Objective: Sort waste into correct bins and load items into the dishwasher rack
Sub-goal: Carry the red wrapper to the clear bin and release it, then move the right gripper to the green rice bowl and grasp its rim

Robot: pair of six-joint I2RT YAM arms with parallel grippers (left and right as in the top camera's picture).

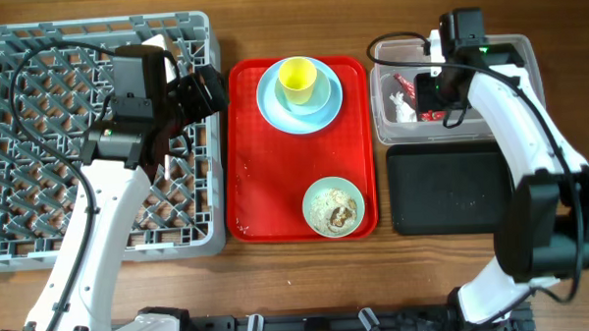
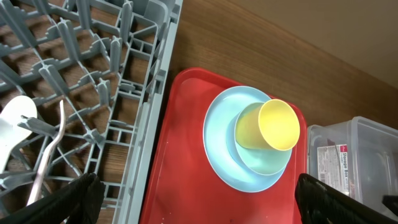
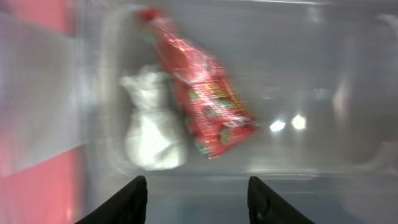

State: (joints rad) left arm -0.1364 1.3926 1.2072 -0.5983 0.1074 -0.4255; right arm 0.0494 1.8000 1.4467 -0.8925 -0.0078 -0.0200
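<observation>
The right tool (image 3: 198, 190) hangs over the clear plastic rectangular tub (image 1: 519, 51) with its fingers parted and nothing between them. The crinkled red wrapper (image 3: 199, 102) lies on the tub's floor right beside the small crumpled white paper scrap (image 3: 149, 137), touching it as far as I can tell. The release looks done to me, so the thing now is to rise straight up, clear of the tub's rim, before swinging toward the flat red tray (image 1: 265, 176).

The left tool (image 2: 199, 202) is spread wide and empty above the edge of the large grey plastic lattice rack (image 1: 38, 145). It is near the small yellow cup (image 2: 277, 124), which sits in a pale mint bowl (image 2: 264, 163) on the pale blue round plate (image 2: 217, 155). The other bowl (image 1: 333, 206) holds rice-like crumbs (image 1: 336, 215) and, I'd judge, needs emptying before it is racked.
</observation>
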